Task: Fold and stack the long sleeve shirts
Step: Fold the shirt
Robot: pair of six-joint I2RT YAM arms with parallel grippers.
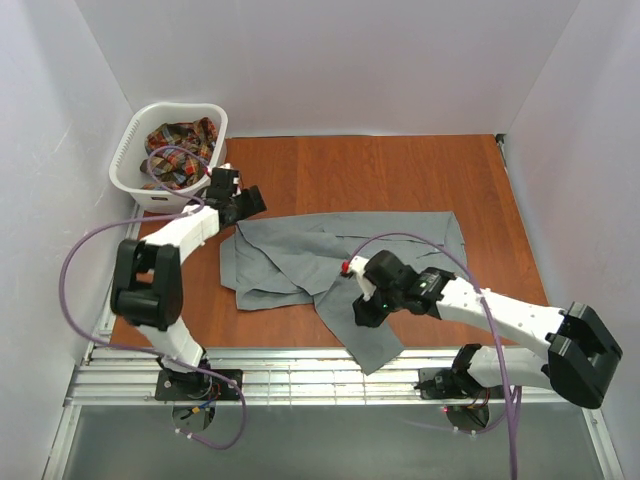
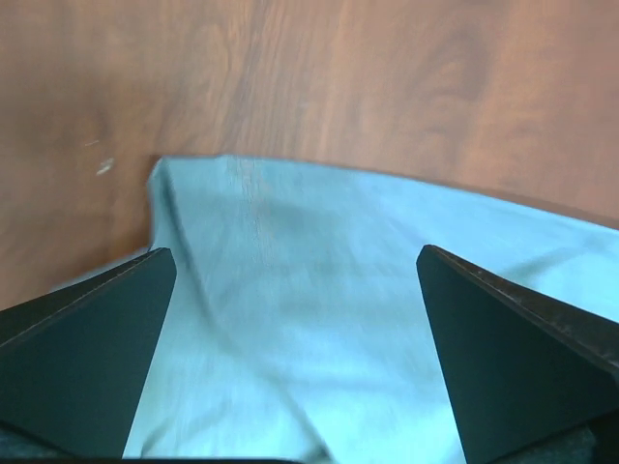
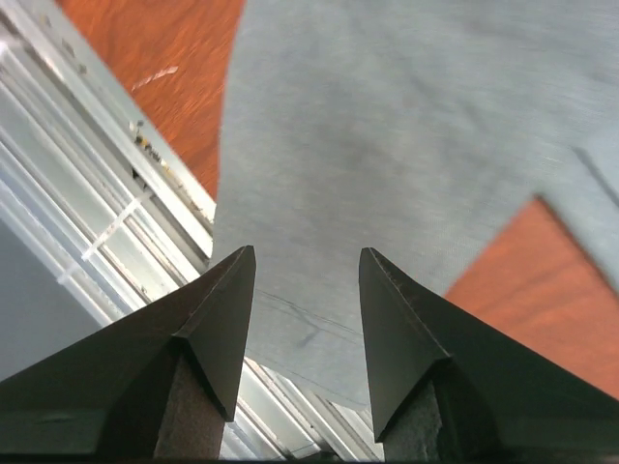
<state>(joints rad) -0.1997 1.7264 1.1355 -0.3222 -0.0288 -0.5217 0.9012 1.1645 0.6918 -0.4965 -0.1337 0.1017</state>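
- On the worktop (image 1: 400, 170): a reddish-brown wood-grain surface, closed in by plain white walls at the left, right and far sides.
- Along the near edge: a ribbed metal rail (image 1: 330, 375), carrying the bases of both arms.
- In the far left corner: a white plastic laundry basket (image 1: 135, 150), upright, standing against the wall.
- Inside the basket: the plaid shirt (image 1: 180, 150), red, green and yellow, bunched up, well apart from both claws.
- Across the middle of the worktop: the grey shirt (image 1: 300, 255), lying mostly flat with soft creases. Its long side runs left to right. One flap stretches toward the near edge and hangs over the rail.
- Left claw (image 1: 245, 203): released, fingers spread wide with nothing between them. It hangs over the far left corner of the grey shirt, between the basket and the main spread of cloth. The wrist view shows the cloth's corner and bare wood just beyond it. Whether the fingertips touch the cloth cannot be told.
- Right claw (image 1: 362, 312): partly parted, fingers holding nothing. It points down at the near flap of the grey shirt. The wrist view shows grey cloth in the gap between the fingers and the rail just to one side. Contact with the cloth cannot be told.
- Purple cables (image 1: 80, 260): looping from each arm, the left one arching out toward the wall.
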